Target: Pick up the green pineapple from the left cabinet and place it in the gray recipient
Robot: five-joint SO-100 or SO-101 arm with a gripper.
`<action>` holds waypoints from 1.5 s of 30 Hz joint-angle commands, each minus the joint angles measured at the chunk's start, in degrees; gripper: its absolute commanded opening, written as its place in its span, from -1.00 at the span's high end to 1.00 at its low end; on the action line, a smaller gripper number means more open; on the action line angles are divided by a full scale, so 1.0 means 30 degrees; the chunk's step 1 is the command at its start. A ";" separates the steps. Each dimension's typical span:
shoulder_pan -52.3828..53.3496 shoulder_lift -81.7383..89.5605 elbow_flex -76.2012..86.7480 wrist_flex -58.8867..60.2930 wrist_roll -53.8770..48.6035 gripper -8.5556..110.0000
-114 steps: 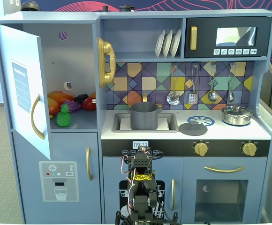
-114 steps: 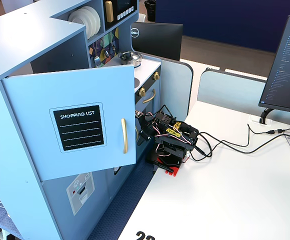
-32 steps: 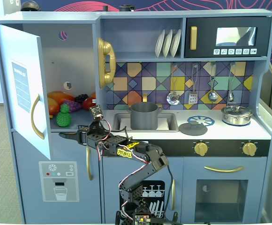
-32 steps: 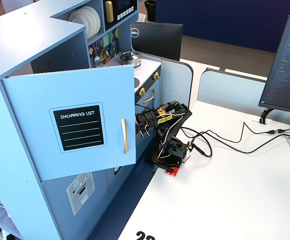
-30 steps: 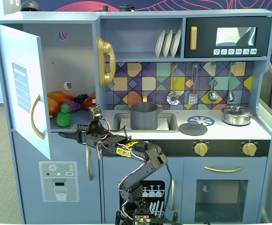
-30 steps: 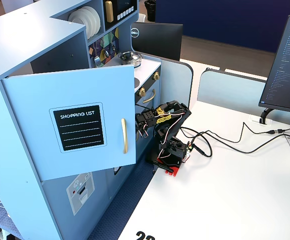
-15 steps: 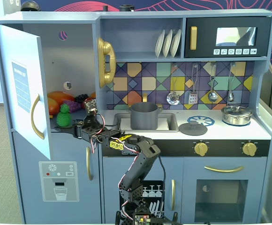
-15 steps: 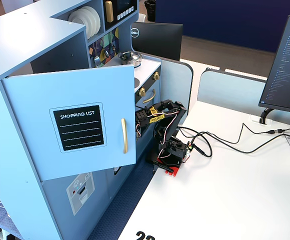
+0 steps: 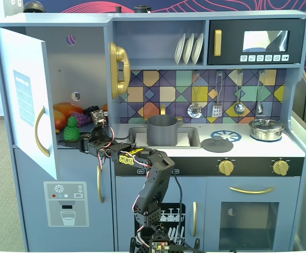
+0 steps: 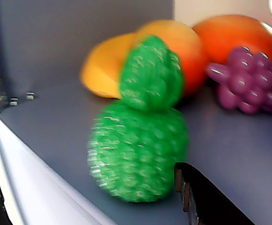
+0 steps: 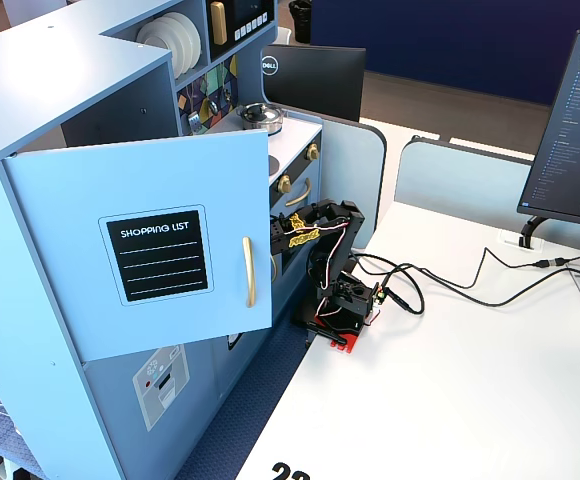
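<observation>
1. Reaching into the left cabinet (image 9: 84, 79), gripper (image 9: 84, 143) sat just beside the green pineapple (image 9: 71, 129), which stood near the front edge of the shelf, w/ the door-side corner close by.
2. Fingers looked spread either side of it, nothing pinched yet.
3. Best move, imo: slide fwd, close on the round body (image 10: 138, 152), below the tuft.
4. Pineapple was upright, long axis vertical, tuft pointing up.
5. Gray recipient (image 9: 162, 130) waited in the sink, empty-looking.
</observation>
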 commanded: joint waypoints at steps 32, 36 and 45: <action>-0.0439 -0.3867 -0.5068 -0.1172 0.0732 0.86; -0.0791 -0.1699 -0.3867 -0.0645 -0.1553 0.86; -0.1963 1.1689 -0.0029 1.0518 -0.5830 0.86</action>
